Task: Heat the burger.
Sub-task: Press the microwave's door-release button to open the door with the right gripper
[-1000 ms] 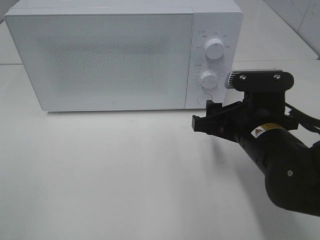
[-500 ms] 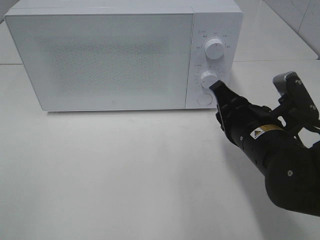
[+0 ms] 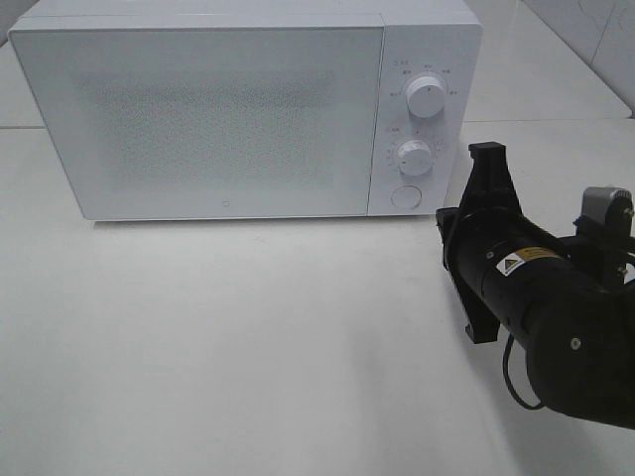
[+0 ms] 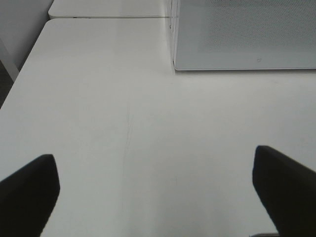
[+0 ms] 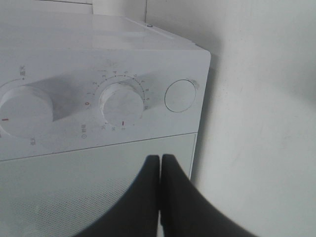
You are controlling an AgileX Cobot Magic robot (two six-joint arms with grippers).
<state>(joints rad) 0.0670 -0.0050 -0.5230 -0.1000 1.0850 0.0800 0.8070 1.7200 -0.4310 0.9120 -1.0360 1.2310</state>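
Now: black right gripper (image 5: 160,160), fingers pressed together on nothing, turned at the wrist near white round lower dial (image 3: 415,157), not yet touched; timer likely not set yet. Black left gripper (image 4: 158,187) spread, empty. Burger unseen, presumably inside closed white boxy microwave (image 3: 228,119) at white worktop's (image 3: 248,337) back edge.

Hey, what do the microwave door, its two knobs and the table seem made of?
Microwave door: probably glass, white, with a fine dotted screen pattern across it. Upper knob and lower knob: likely matte white plastic, plain moulded discs. Table: smooth white top with a faint sheen, laminate or painted board; can't tell which.
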